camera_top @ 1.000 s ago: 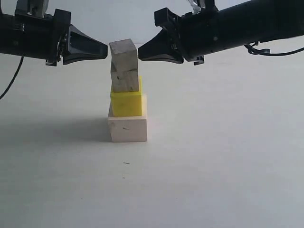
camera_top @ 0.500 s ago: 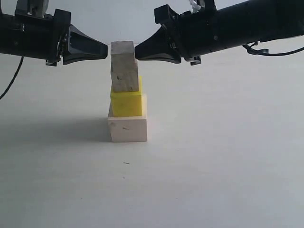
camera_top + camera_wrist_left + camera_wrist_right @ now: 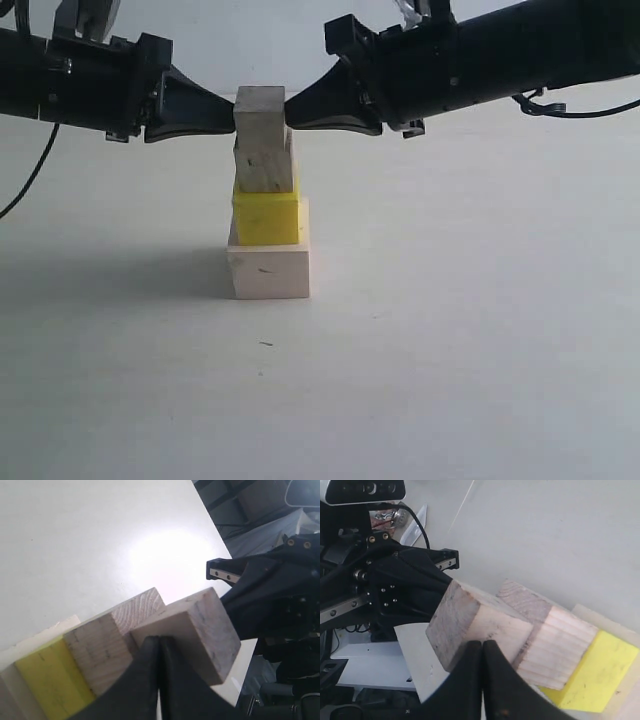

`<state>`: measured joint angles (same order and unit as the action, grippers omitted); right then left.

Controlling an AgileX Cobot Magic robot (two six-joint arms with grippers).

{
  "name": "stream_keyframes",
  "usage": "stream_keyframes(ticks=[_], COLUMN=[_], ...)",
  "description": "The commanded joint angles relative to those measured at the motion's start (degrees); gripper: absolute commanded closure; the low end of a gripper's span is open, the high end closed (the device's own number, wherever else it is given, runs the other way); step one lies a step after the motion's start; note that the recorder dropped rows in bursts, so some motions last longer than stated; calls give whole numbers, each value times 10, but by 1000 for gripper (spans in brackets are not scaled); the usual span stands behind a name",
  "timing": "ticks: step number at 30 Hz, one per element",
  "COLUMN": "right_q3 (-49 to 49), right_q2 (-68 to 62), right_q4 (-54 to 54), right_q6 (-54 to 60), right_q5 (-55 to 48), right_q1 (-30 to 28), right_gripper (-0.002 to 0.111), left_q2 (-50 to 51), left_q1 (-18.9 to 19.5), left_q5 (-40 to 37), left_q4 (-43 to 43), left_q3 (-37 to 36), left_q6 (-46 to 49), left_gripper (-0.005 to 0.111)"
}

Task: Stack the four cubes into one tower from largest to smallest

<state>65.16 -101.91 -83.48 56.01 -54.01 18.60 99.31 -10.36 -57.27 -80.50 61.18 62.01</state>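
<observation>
The tower stands mid-table: large pale wood cube (image 3: 268, 271) at the bottom, yellow cube (image 3: 266, 217) on it, speckled tan cube (image 3: 265, 167) above, greyish-white cube (image 3: 260, 110) on top. My left gripper (image 3: 232, 110) is shut, its tip pressed against the top cube's left face. My right gripper (image 3: 288, 108) is shut too, its tip against the right face. In the left wrist view the shut left gripper (image 3: 159, 640) touches the greyish-white cube (image 3: 200, 630), beside the tan cube (image 3: 100, 645) and yellow cube (image 3: 47, 677). The right wrist view shows the right gripper (image 3: 482, 644) on the greyish-white cube (image 3: 475, 625).
The white table (image 3: 450, 330) spreads around the tower. A small dark speck (image 3: 265, 344) lies in front of it. Cables trail from both arms at the frame edges.
The greyish-white cube has turned from skewed to square on the tower. The right gripper first closed in on its right face, then the left gripper moved right until it touched the left face.
</observation>
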Motion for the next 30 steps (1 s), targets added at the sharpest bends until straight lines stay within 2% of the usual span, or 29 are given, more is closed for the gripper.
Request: stream_keyframes(ticks=[1, 30], right_q3=[-1, -1], right_q2=[0, 0], right_q4=[3, -19], right_q6=[4, 16], right_q5=[8, -7], right_q1=[0, 0], right_gripper=[108, 108], left_q2=[-8, -8], left_q1=[-3, -3], left_q5=[3, -9], left_q4=[-1, -9], left_q3=[3, 18], left_q6=[1, 3], left_gripper=[107, 107])
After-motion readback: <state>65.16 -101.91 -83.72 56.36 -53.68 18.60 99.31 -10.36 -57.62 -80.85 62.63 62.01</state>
